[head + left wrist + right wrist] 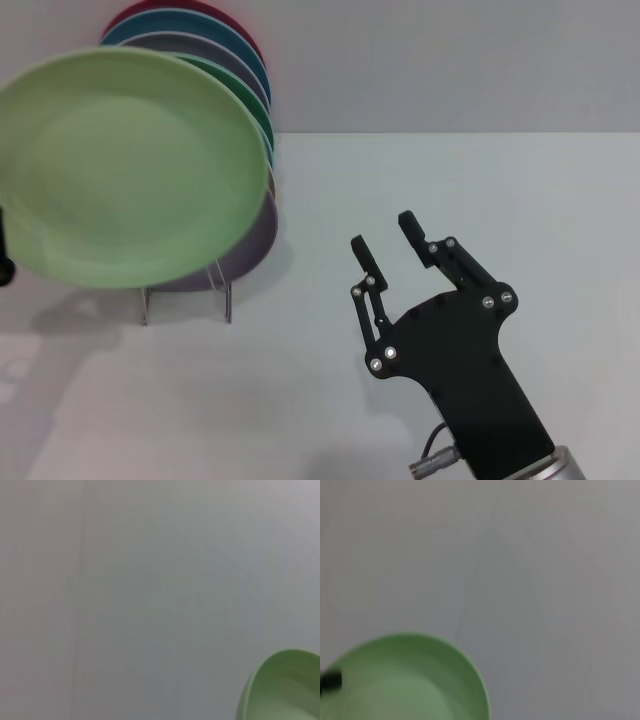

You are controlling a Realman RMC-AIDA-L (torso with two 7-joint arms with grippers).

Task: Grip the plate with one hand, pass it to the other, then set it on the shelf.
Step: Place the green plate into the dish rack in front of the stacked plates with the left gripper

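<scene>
- Nearest, at the right, the right gripper (388,243) is seen over the bare table (450,180), fingers spread apart and nothing between them; it is pointed away from the robot, well apart from the plate.
- Farther left, the plate (125,165) is held up off the table, tilted, its face turned toward the head camera.
- At the plate's left edge a sliver of the left gripper (5,258) is caught; the plate appears to be pinched there by its rim, though the fingers themselves are mostly out of frame.
- Behind the plate, the shelf (185,295) is glimpsed, its wire feet on the table, with other plates (235,65) already stacked upright in it.
- Judged progress: the pass looks done, or the right hand is yet to receive; which, cannot be told. Placement in the shelf is still left.
</scene>
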